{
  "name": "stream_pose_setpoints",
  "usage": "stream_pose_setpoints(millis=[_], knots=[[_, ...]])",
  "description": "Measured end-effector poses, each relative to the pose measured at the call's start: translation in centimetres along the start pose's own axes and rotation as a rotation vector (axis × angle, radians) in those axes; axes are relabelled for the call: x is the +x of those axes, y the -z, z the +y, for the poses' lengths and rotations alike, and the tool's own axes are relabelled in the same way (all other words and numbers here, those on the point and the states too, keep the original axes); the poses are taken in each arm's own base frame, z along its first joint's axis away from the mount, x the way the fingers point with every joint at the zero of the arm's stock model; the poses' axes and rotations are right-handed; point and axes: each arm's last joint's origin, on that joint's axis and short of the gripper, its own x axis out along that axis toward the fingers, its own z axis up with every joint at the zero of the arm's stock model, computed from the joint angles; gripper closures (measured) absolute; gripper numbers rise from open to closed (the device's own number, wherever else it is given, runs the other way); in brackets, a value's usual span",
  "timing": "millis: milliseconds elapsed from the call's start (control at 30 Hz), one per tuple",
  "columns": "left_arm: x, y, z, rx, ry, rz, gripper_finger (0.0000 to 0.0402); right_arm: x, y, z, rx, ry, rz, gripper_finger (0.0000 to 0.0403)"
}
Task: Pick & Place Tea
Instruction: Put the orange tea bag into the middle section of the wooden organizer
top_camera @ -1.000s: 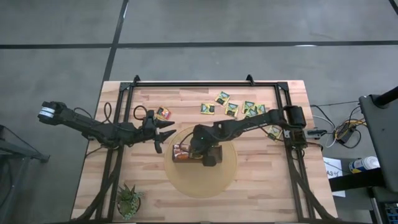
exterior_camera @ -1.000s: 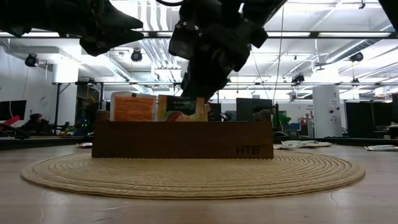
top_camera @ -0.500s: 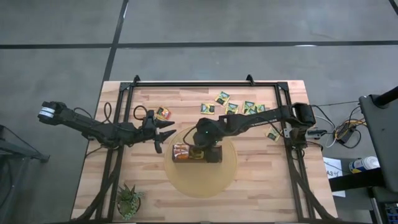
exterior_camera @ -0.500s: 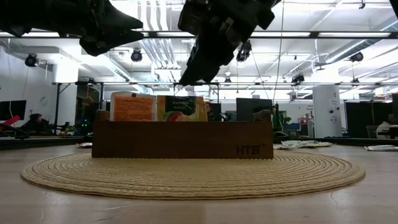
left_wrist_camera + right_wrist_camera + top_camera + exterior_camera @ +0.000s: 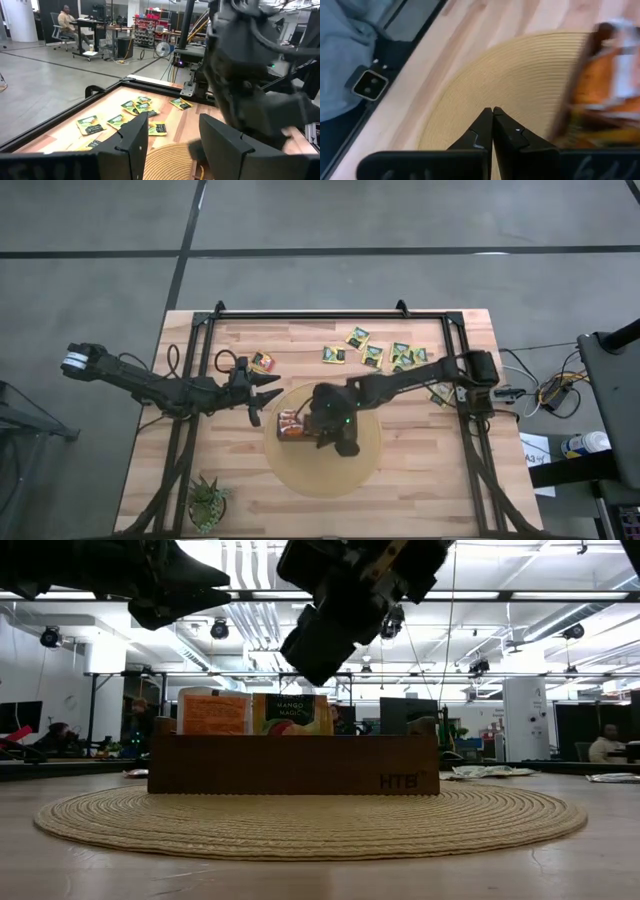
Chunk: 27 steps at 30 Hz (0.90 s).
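Note:
A long dark-brown wooden box [image 5: 293, 763] stands on a round woven mat [image 5: 325, 470]. An orange tea sachet [image 5: 213, 712] and a mango one [image 5: 290, 713] stand upright in it. More tea sachets [image 5: 372, 356] lie flat on the far part of the table, one [image 5: 262, 362] near my left gripper. My right gripper [image 5: 318, 420] hangs shut above the box [image 5: 605, 90], its fingertips [image 5: 492, 112] over the mat, holding nothing. My left gripper [image 5: 265, 395] hovers open and level left of the mat, its fingers [image 5: 137, 140] empty.
A small green plant [image 5: 206, 502] stands at the table's near left corner. A black frame [image 5: 310, 314] runs along the far edge and down both sides. One sachet [image 5: 440, 392] lies by the right arm's base. People sit in the room beyond the table.
My right gripper has risen from the sachets in the box and turned at the wrist, staying shut. The sachets stand in the box as before.

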Motion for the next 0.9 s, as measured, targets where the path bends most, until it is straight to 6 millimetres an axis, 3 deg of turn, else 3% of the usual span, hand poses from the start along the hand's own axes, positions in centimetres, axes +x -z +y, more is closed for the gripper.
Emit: stream_pose_setpoints(millis=[200, 367, 667, 900], knots=[[0.0, 0.0, 0.0, -0.007, 0.000, 0.000, 0.0232, 1.6, 1.4, -1.5, 0.039, 0.168, 0.082, 0.0394], [0.0, 0.0, 0.0, -0.006, 0.000, 0.001, 0.0232, 1.5, 1.7, -1.9, 0.078, 0.292, 0.110, 0.0394], [0.0, 0.0, 0.0, -0.005, 0.000, 0.004, 0.0232, 0.8, 1.9, -2.3, 0.093, 0.390, 0.141, 0.0394], [0.0, 0.1, 0.0, -0.004, -0.001, 0.006, 0.0232, 0.4, 1.8, -2.3, 0.099, 0.367, 0.141, 0.0394]])
